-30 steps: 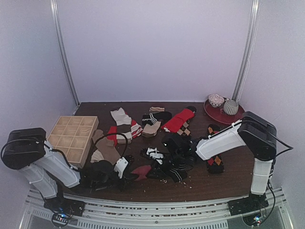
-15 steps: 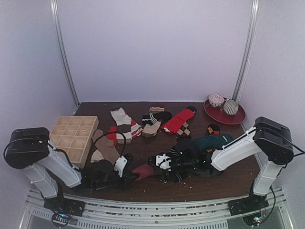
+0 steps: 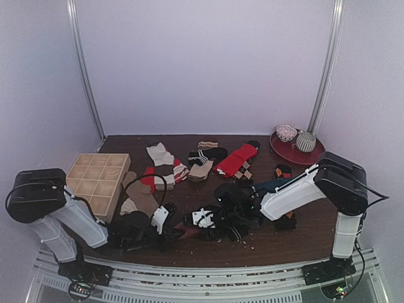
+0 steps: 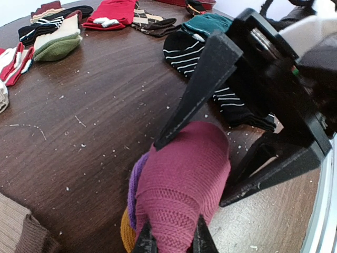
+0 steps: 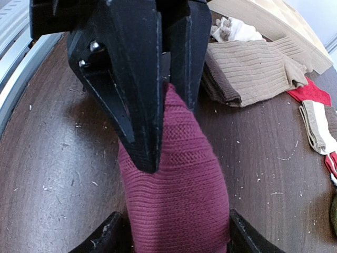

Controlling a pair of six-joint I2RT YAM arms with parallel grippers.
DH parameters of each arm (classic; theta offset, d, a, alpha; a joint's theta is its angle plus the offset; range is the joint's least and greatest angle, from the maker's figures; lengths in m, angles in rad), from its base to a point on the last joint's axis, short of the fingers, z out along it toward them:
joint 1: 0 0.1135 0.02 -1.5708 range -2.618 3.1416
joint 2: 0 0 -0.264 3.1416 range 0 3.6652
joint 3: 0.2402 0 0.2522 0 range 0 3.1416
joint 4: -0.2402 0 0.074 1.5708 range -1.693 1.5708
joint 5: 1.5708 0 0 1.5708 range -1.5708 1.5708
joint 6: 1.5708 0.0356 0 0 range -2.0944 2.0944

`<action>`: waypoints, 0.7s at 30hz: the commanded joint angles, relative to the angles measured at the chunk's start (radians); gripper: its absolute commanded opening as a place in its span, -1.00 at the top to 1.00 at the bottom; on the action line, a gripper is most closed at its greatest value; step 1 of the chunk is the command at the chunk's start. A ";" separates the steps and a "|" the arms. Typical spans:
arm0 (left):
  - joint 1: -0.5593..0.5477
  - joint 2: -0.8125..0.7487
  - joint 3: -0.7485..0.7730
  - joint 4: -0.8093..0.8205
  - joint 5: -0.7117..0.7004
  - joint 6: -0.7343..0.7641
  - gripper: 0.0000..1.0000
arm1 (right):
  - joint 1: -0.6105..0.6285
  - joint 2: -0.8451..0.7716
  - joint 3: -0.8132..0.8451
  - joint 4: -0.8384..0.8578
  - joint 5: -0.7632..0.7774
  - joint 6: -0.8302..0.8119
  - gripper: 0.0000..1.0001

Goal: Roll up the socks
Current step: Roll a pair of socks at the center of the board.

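Observation:
A rolled magenta-purple sock (image 4: 181,179) with an orange toe lies near the table's front edge (image 3: 189,226). My left gripper (image 4: 171,240) is shut on its near end, pinching the fabric. My right gripper (image 5: 176,234) comes from the opposite side and stands open, one finger on each side of the same roll (image 5: 174,200). In the right wrist view the left gripper's black fingers (image 5: 131,79) press into the roll's far end. Other socks lie loose behind: black-and-white striped (image 4: 210,58), dark teal (image 4: 210,23), red (image 3: 237,159), tan (image 3: 140,197).
A wooden divider box (image 3: 95,180) sits at the left. A red plate (image 3: 315,156) with two bowls stands at the back right. More socks are strewn across the middle and back of the dark wooden table (image 3: 297,237). Lint specks dot the surface.
My right gripper has moved left to the magenta roll and now stands wider, straddling it. The left gripper has kept its hold and its place.

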 commanded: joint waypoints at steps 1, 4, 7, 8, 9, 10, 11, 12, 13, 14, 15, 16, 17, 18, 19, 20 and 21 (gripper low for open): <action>-0.004 0.075 -0.049 -0.306 0.080 -0.025 1.00 | -0.004 0.026 0.027 -0.111 -0.034 0.001 -0.19; -0.003 0.080 -0.047 -0.303 0.080 -0.023 1.00 | -0.004 0.030 0.029 -0.118 -0.049 0.019 -0.02; -0.002 0.084 -0.045 -0.301 0.082 -0.021 1.00 | -0.005 0.046 0.056 -0.169 -0.064 0.046 0.17; -0.002 0.085 -0.042 -0.301 0.083 -0.019 1.00 | -0.004 0.056 0.075 -0.196 -0.071 0.058 0.23; -0.002 0.086 -0.039 -0.304 0.082 -0.016 1.00 | -0.005 0.067 0.093 -0.230 -0.079 0.075 0.30; -0.002 0.084 -0.033 -0.312 0.078 -0.012 1.00 | -0.004 0.081 0.114 -0.270 -0.090 0.092 0.36; -0.002 0.082 -0.028 -0.321 0.075 -0.006 1.00 | -0.004 0.095 0.137 -0.314 -0.103 0.108 0.42; -0.002 0.071 -0.024 -0.325 0.069 0.004 1.00 | -0.005 0.113 0.162 -0.355 -0.118 0.131 0.46; -0.002 0.060 -0.021 -0.328 0.063 0.013 0.85 | -0.005 0.125 0.180 -0.393 -0.128 0.156 0.48; -0.002 0.044 -0.018 -0.332 0.054 0.023 0.76 | -0.006 0.137 0.194 -0.431 -0.136 0.178 0.49; -0.002 0.026 -0.012 -0.343 0.042 0.034 0.66 | -0.008 0.147 0.207 -0.473 -0.149 0.195 0.49; -0.002 0.006 -0.003 -0.358 0.028 0.046 0.51 | -0.008 0.157 0.213 -0.505 -0.155 0.215 0.50; -0.002 -0.017 0.007 -0.379 0.016 0.063 0.39 | -0.008 0.163 0.220 -0.537 -0.160 0.228 0.50; -0.002 -0.040 0.016 -0.398 0.002 0.080 0.29 | -0.009 0.170 0.224 -0.567 -0.162 0.239 0.50; -0.002 -0.069 0.024 -0.416 -0.012 0.095 0.17 | -0.012 0.177 0.230 -0.600 -0.163 0.249 0.50; -0.002 -0.097 0.032 -0.434 -0.030 0.110 0.03 | -0.014 0.185 0.236 -0.633 -0.159 0.258 0.51; -0.002 -0.126 0.039 -0.455 -0.044 0.126 -0.01 | -0.018 0.192 0.241 -0.659 -0.157 0.265 0.51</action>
